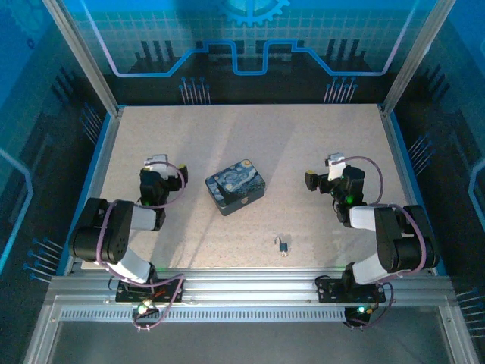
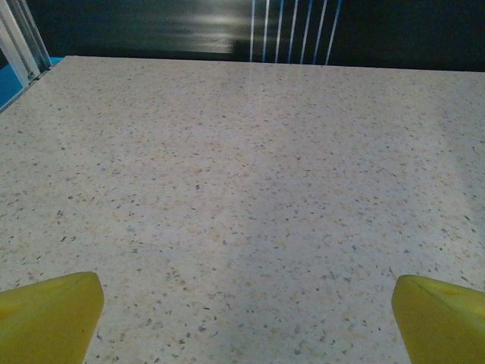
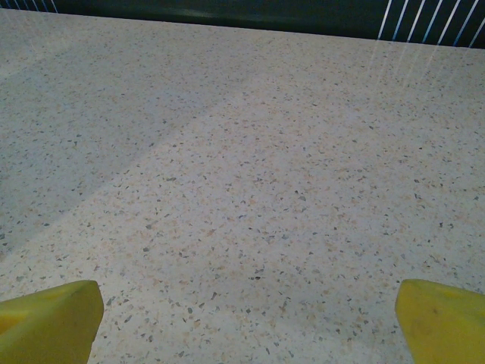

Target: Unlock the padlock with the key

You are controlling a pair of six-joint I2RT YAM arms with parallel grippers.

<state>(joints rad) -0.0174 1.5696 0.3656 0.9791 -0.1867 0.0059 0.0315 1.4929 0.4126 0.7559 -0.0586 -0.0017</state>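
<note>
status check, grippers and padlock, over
Left gripper open, right gripper open, both empty. Padlock lies near the front edge, between the arms, untouched; key too small to tell. Painted tin farther back, apart from the padlock.

Pale speckled stone-pattern table point(image 1: 318, 136), arms mounted along its near edge. The blue-and-yellow swirl-painted rectangular tin point(image 1: 236, 186) sat on the table near centre, a little left of the midline and askew to the table edges. The tiny dark metal padlock point(image 1: 282, 245) lay on the table right of the tin and nearer the arm bases, well apart from the tin, close to the near edge and closer to the right base. The left hand point(image 2: 244, 315) stood left of the tin, the right hand point(image 3: 246, 318) right of it, both well apart from it. Each hand's fingers were spread, bare table between them.
</note>
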